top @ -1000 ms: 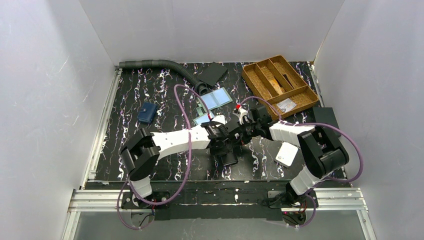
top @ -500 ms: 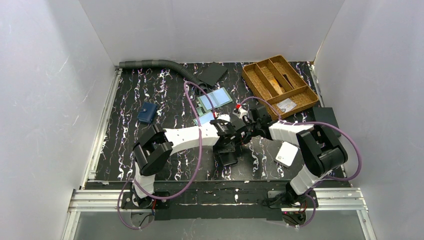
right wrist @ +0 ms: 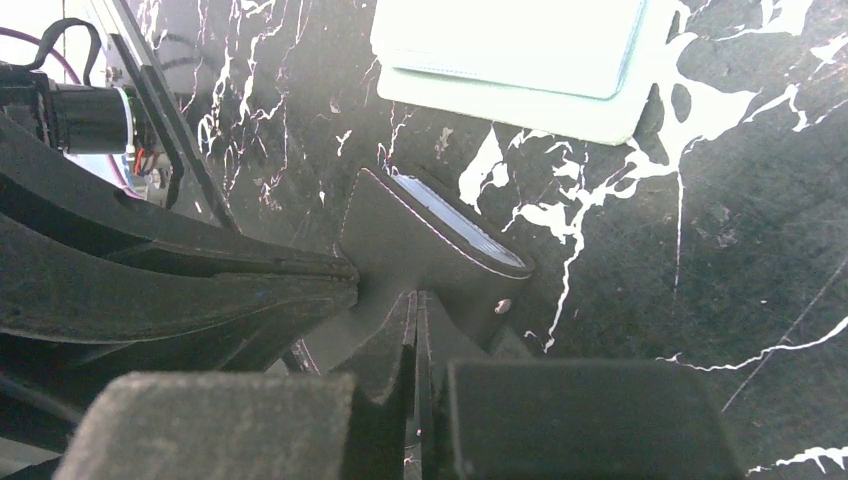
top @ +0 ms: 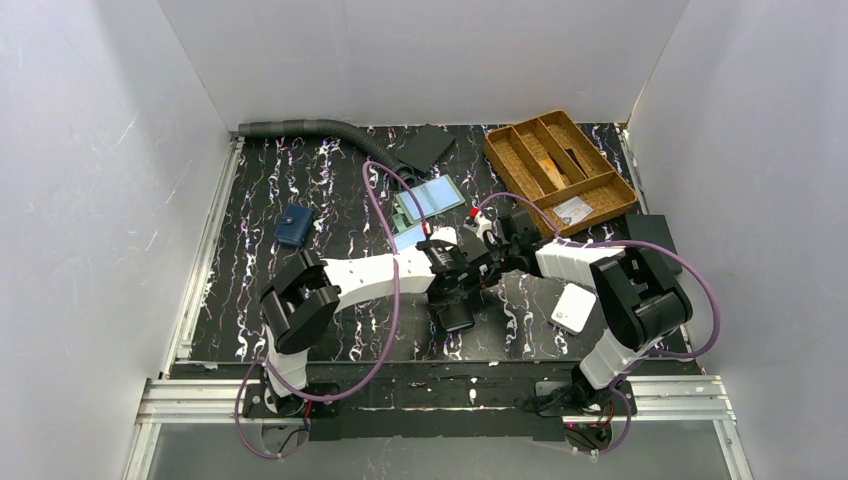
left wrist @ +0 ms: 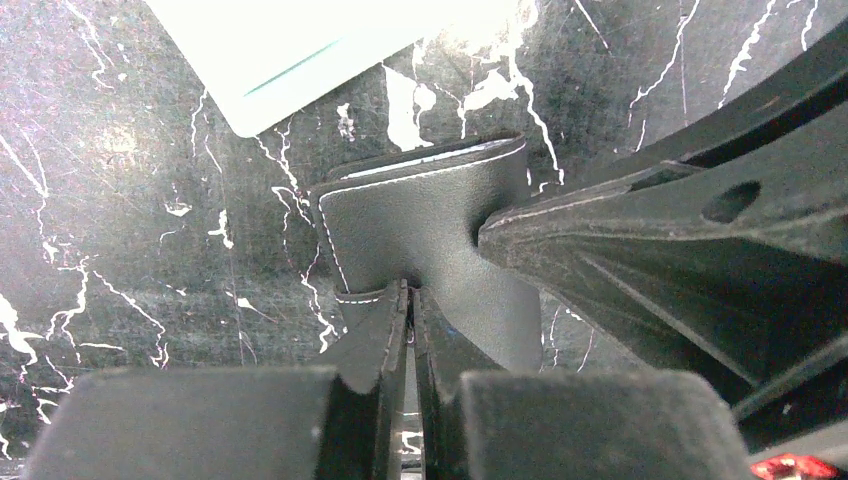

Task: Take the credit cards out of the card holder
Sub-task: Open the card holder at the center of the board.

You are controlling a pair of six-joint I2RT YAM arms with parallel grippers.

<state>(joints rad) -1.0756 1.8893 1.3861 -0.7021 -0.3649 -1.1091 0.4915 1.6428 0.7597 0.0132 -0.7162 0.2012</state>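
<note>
The card holder [left wrist: 420, 215] is a dark grey folded pouch with white stitching, lying on the black marbled table. My left gripper [left wrist: 409, 295] is shut on its near stitched edge. My right gripper [right wrist: 415, 300] is shut on another edge of the card holder [right wrist: 400, 240]. The right fingers [left wrist: 640, 240] reach it from the right in the left wrist view. In the right wrist view the left fingers [right wrist: 200, 290] come in from the left. From above, the left gripper [top: 466, 282] and the right gripper [top: 484, 266] meet at mid-table and cover the holder. The credit cards are hidden.
A pale blue card [top: 410, 237] lies just beyond the grippers, with an open pale blue bifold [top: 430, 198] behind it. A navy wallet [top: 294, 226] sits left. A wooden divided tray [top: 560, 170] stands back right, a white box [top: 574, 308] front right, and a grey hose [top: 310, 128] runs along the back.
My left arm has swung in toward the centre and its jaws have closed on the holder's edge. The right gripper has stayed in place, tightening slightly.
</note>
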